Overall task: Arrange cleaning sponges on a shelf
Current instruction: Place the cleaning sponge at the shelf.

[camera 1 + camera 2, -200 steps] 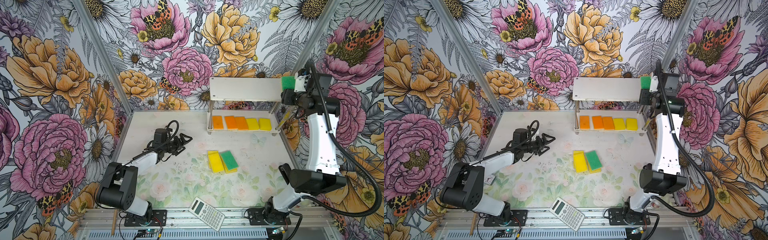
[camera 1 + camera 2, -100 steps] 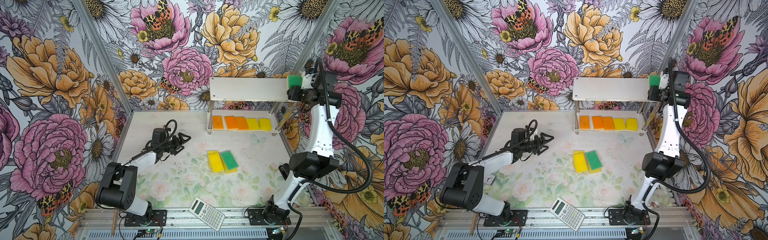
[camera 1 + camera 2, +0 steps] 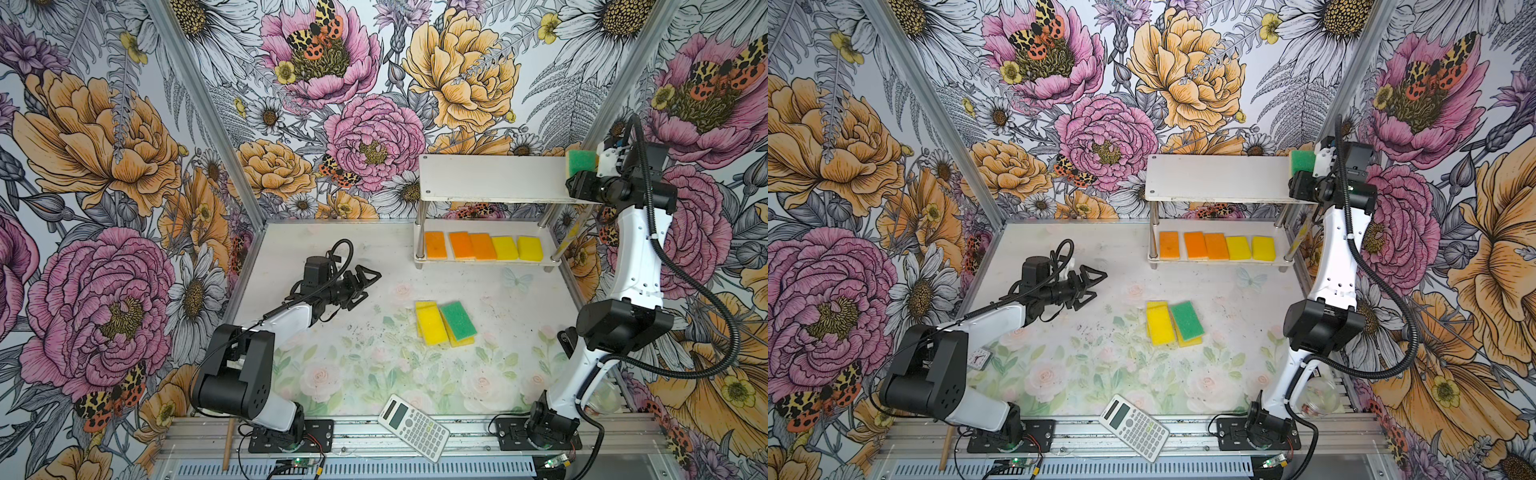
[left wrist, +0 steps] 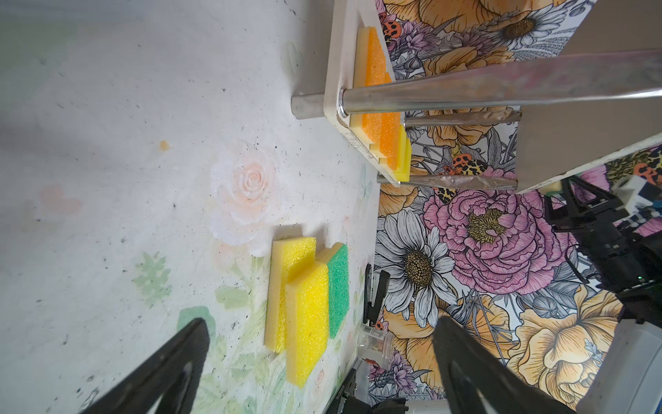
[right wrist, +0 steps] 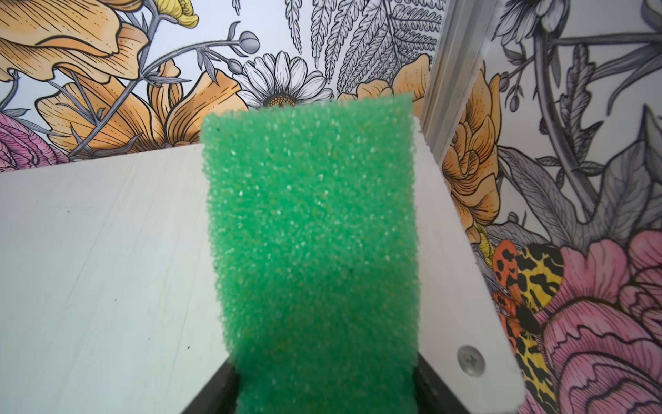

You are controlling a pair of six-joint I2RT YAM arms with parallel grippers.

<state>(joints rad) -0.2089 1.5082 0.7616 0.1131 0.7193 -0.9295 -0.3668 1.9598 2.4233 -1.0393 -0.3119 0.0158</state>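
Foam fills most of the right wrist view: the held sponge [image 5: 311, 233], green-topped, coarse and glittery in its grain, hides all but two black slivers of the right gripper [image 5: 324, 394], whose jaws are pressed against the pad's two long sides at a middling width. It hangs over the right end of the shelf [image 3: 490, 178], above the smooth white top board [image 5: 107, 269] and near a corner bolt [image 5: 471, 360]. Its underside is hidden, so whether it touches the board cannot be told. In both top views only a squarish green end with a pale yellow edge shows; the rest is behind the wrist. On the lower board [image 3: 548, 259] five rounded pads lie flat in a row, three orange sponges [image 3: 461, 245] and then two yellow sponges [image 3: 505, 248]. In the left wrist view the shiny metal posts [image 4: 501, 86] cut across that row. A loose pile [image 3: 432, 328] lies on the flower-printed table [image 3: 498, 374]: yellow pads overlapping, with a second green-topped sponge [image 3: 458, 320] leaning across them. There are perhaps four in all, though the lower ones are mostly covered. The left gripper [image 3: 365, 286] is low over the table with its jaws spread wide and nothing between them. It is well apart from the pile, and its black fingers [image 4: 172, 358] are cut off by the frame edge. A white calculator [image 3: 413, 422] lies askew at the table's near edge.
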